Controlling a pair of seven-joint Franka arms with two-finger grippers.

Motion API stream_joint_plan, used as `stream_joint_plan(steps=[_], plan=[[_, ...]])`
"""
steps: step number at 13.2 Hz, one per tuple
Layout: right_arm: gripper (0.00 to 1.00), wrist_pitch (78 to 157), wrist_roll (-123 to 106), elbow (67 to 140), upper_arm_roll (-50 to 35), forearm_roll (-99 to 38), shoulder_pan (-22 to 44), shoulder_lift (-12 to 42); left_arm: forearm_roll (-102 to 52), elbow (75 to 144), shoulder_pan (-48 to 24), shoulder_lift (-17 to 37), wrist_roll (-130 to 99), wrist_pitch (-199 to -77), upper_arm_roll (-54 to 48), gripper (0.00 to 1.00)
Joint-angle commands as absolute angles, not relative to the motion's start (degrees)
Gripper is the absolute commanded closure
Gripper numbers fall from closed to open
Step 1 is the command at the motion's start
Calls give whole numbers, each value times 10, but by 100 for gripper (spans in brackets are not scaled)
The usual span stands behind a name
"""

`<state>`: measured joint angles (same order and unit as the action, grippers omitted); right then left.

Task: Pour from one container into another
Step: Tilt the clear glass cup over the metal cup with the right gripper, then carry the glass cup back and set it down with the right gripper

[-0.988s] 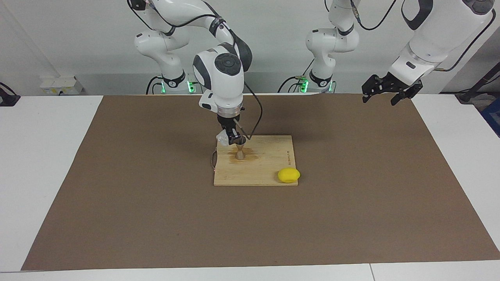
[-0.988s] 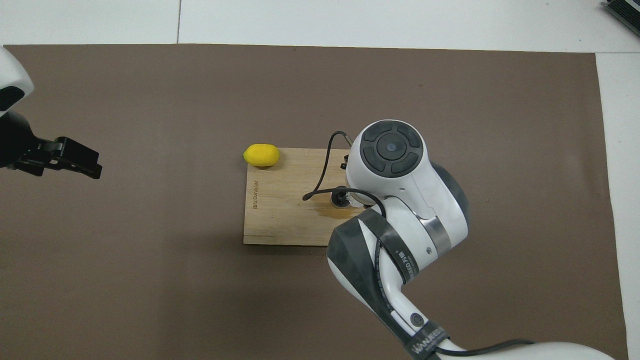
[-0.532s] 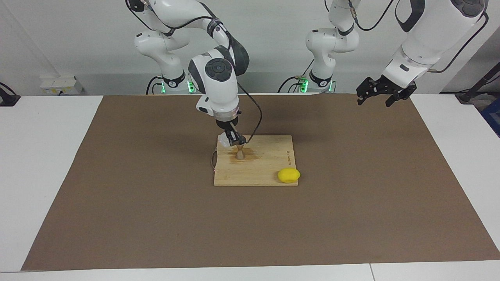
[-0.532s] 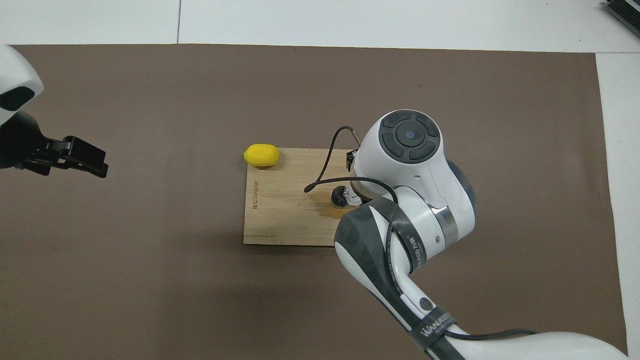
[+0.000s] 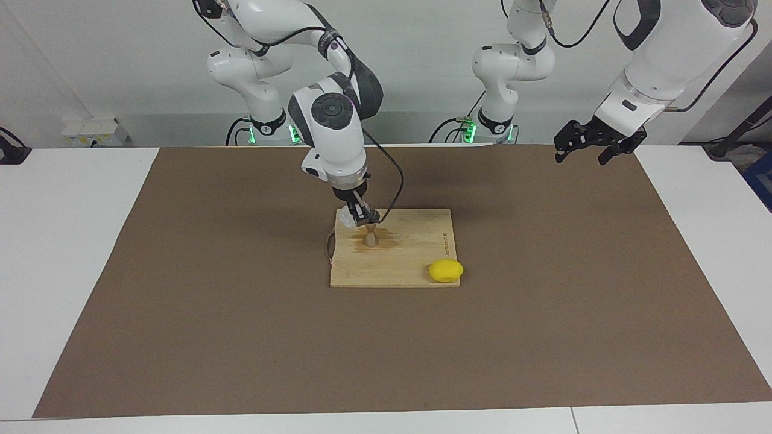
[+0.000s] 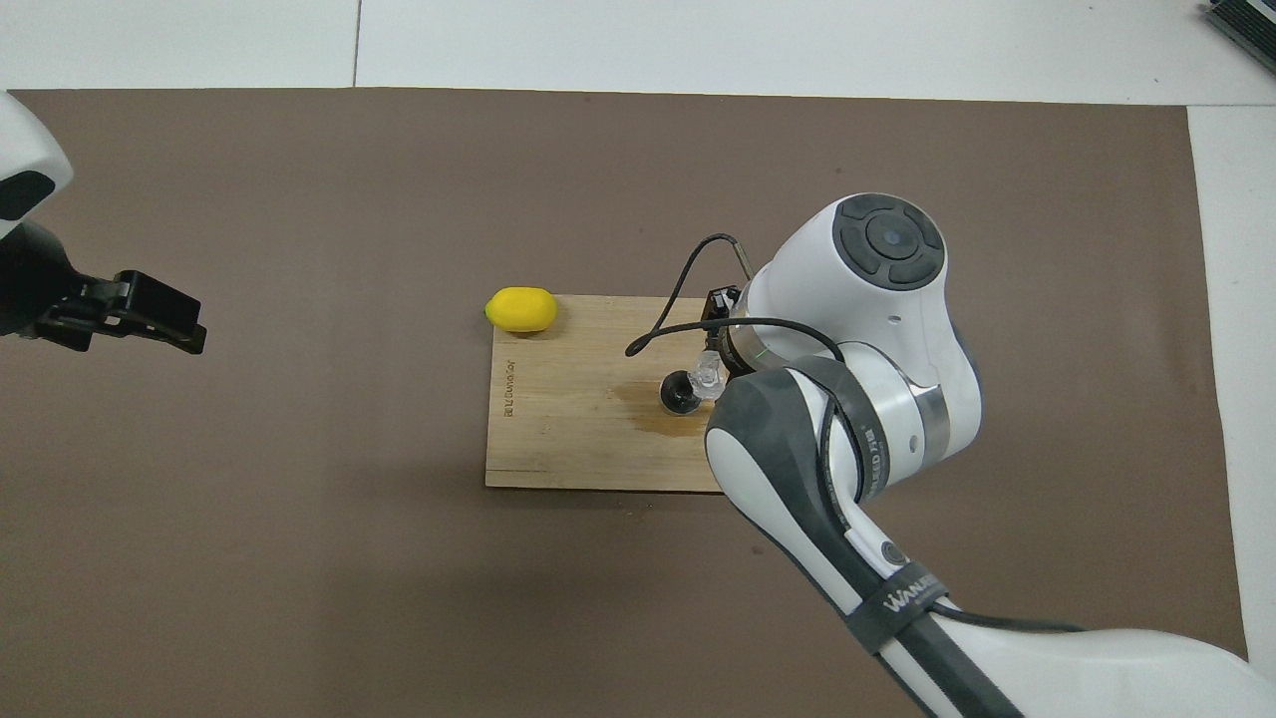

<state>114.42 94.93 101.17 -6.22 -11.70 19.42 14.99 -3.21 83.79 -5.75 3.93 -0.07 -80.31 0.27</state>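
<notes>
Facing view: tumbler tilted in right pincer grip, over jigger on board.

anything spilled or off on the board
Yes: a darker wet-looking patch stains the cutting board around the jigger, suggesting some liquid missed it. The right end effector holds the tumbler tilted over the jigger.

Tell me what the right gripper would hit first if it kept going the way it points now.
Probably the jigger. The right gripper points down, holding the tilted tumbler just above the jigger's mouth, so the tumbler's rim would likely meet it first, then the cutting board. Depth is hard to judge.
</notes>
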Motion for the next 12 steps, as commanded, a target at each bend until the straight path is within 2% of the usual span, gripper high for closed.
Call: stream_joint_plan(steps=[1, 4, 6, 8, 12], plan=[[100, 1168, 926, 1032, -69, -153, 175, 144, -29, 862, -62, 21, -7, -817, 7, 0], [100, 1172, 876, 1055, -69, -208, 154, 136, -29, 862, -63, 21, -7, -817, 6, 0], [100, 1202, 826, 1092, -69, -252, 126, 127, -29, 862, -62, 21, -7, -817, 7, 0], [100, 1225, 748, 1136, -69, -325, 89, 113, -29, 862, -62, 21, -7, -817, 7, 0], [100, 1213, 589, 1186, -69, -414, -16, 116, -29, 862, -62, 21, -7, -817, 7, 0]])
